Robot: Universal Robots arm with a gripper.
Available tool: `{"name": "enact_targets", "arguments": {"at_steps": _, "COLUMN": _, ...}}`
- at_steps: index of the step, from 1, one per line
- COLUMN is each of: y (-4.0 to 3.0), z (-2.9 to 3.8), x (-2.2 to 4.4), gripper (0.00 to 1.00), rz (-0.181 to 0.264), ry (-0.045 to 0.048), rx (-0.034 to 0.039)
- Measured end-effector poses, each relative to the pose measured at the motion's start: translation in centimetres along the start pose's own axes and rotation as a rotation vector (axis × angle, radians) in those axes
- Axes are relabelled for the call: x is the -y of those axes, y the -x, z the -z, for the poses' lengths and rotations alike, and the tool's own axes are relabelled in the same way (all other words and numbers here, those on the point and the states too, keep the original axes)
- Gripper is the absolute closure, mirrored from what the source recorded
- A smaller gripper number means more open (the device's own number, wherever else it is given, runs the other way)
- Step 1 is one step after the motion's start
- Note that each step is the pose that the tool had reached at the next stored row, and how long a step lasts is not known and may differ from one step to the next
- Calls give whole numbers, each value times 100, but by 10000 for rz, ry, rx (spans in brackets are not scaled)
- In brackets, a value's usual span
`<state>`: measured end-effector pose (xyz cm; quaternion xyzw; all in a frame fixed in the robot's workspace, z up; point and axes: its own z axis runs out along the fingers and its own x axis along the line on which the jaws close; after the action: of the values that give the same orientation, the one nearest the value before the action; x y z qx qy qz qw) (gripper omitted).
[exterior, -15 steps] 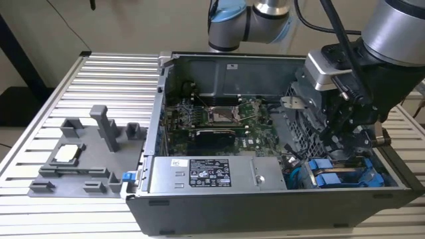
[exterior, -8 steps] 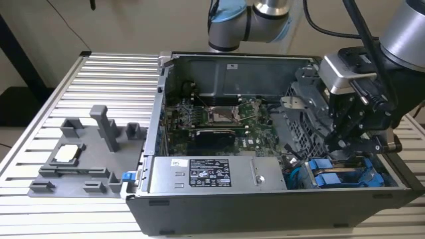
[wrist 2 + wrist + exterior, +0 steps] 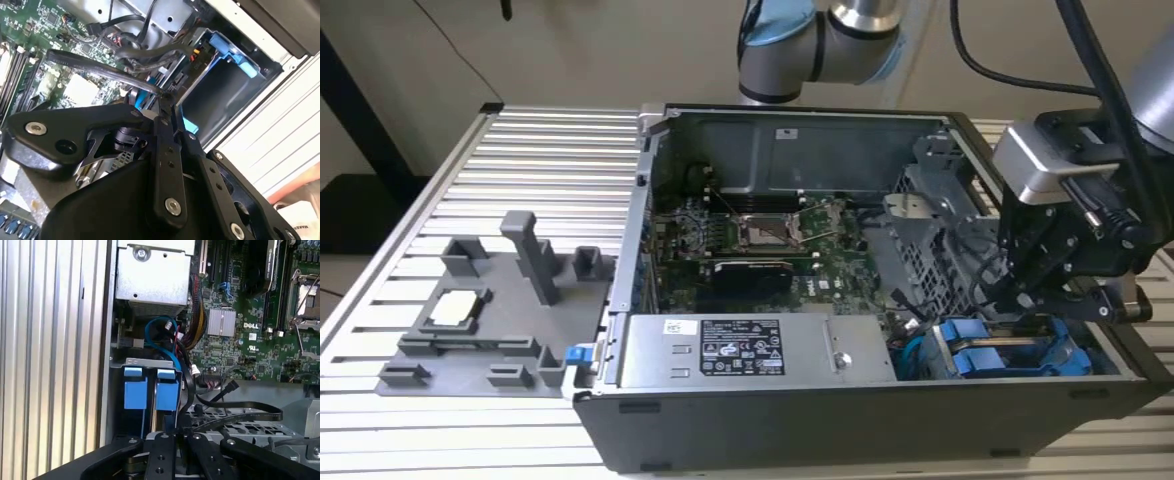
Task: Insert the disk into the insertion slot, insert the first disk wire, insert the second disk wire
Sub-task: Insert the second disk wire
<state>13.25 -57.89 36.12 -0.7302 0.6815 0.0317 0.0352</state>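
Observation:
In the open computer case, the disk's blue carrier [image 3: 991, 357] [image 3: 150, 391] sits in the insertion slot [image 3: 1087, 350] [image 3: 145, 362] at the front corner on the exterior view's right. The drive's metal body is mostly hidden. My gripper [image 3: 1017, 300] [image 3: 166, 102] [image 3: 181, 432] hangs just above that bay, beside the blue tabs. Its black fingers [image 3: 165, 150] are shut on the end of a flat black disk wire [image 3: 240, 416] [image 3: 105, 72], which arcs away over the perforated metal cage. Another black wire with an angled plug [image 3: 231, 386] lies loose nearby.
The grey power-supply box [image 3: 747, 350] [image 3: 152, 272] stands next to the bay, with a bundle of coloured cables [image 3: 197, 327] between them. Behind lies the green motherboard [image 3: 761, 235] [image 3: 250, 340]. A grey fixture [image 3: 494, 320] sits on the slatted table [image 3: 534, 170], on the exterior view's left.

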Motion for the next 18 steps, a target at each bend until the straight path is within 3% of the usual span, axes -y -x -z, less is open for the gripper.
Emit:
{"name": "enact_targets", "arguments": {"at_steps": 3, "y": -19, "z": -24, "x": 61, "gripper": 84, "rz": -7, "ry": 61, "rx": 55}}
{"name": "enact_targets", "arguments": {"at_steps": 5, "y": -22, "z": -46, "x": 64, "gripper": 84, "rz": -25, "ry": 70, "rx": 82}}
{"name": "enact_targets", "arguments": {"at_steps": 14, "y": -32, "z": -105, "x": 85, "gripper": 84, "rz": -154, "ry": 67, "rx": 87}}
{"name": "enact_targets", "arguments": {"at_steps": 18, "y": -39, "z": -139, "x": 87, "gripper": 84, "rz": -498, "ry": 34, "rx": 86}}
